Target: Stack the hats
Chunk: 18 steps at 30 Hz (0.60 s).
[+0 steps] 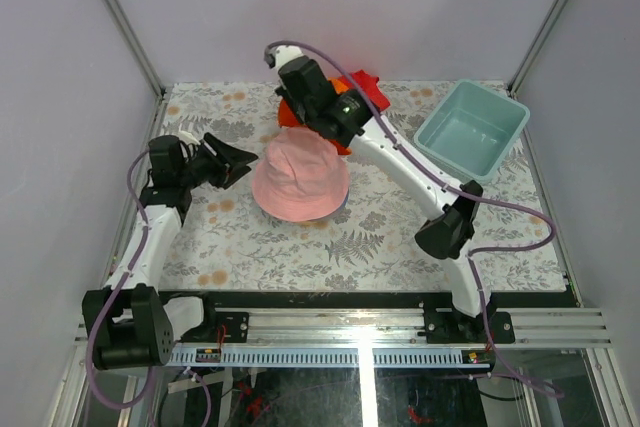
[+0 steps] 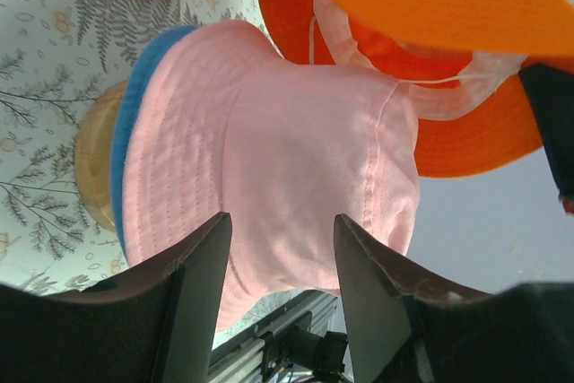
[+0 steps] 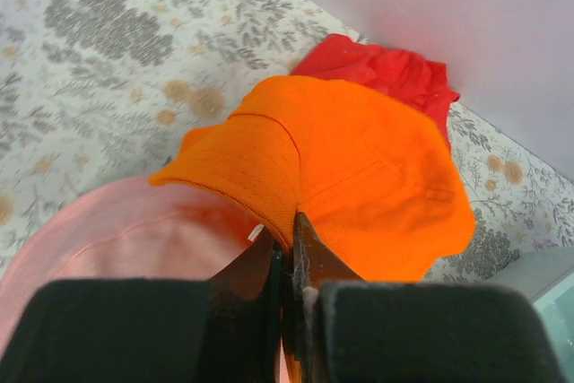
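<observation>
Both tools show: right tool [image 3: 287, 232] clamps the orange hat [image 3: 359, 168] (beside the pink hat [image 1: 300, 179]), left tool [image 2: 280, 220] part open.

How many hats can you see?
3. The pink hat is on top of the pile, the blue hat peeks out beneath it, and the orange hat hangs pinched in the right gripper. Another may hide under the pink one.

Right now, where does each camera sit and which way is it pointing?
Top external: above and behind, looking down on the table; left arm and right arm show whole.
Left wrist: on the left arm, facing the pink hat past its open left gripper.
Right wrist: on the right arm, looking down its right gripper pinching the orange hat.
All three show the pink hat.
</observation>
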Motion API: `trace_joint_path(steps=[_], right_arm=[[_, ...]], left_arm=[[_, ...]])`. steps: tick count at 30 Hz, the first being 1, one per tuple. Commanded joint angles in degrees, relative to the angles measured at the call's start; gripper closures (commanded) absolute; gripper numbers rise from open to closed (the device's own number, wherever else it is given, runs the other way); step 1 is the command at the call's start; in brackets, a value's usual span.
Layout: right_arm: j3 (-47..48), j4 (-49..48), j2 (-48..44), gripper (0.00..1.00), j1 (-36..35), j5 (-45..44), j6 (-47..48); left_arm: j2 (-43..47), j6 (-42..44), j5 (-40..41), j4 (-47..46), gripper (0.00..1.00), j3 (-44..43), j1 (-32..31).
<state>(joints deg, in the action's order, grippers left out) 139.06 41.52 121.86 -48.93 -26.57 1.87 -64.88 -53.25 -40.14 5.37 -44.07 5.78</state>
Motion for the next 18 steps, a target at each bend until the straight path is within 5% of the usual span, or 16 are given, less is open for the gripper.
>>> trace_joint_path(steps=[1,18], right_arm=[[-1.78,-0.94,-6.71,1.0,-4.68,-5.31,2.74],[-11.93,4.72,-10.62,1.0,-16.63,-9.01,-0.72]], left_arm=[[-0.55,-2.73,-1.26,-6.55,0.51,0.85,-3.77],[-0.42,-3.41,0.06,-8.4,0.52,3.68,-7.2]])
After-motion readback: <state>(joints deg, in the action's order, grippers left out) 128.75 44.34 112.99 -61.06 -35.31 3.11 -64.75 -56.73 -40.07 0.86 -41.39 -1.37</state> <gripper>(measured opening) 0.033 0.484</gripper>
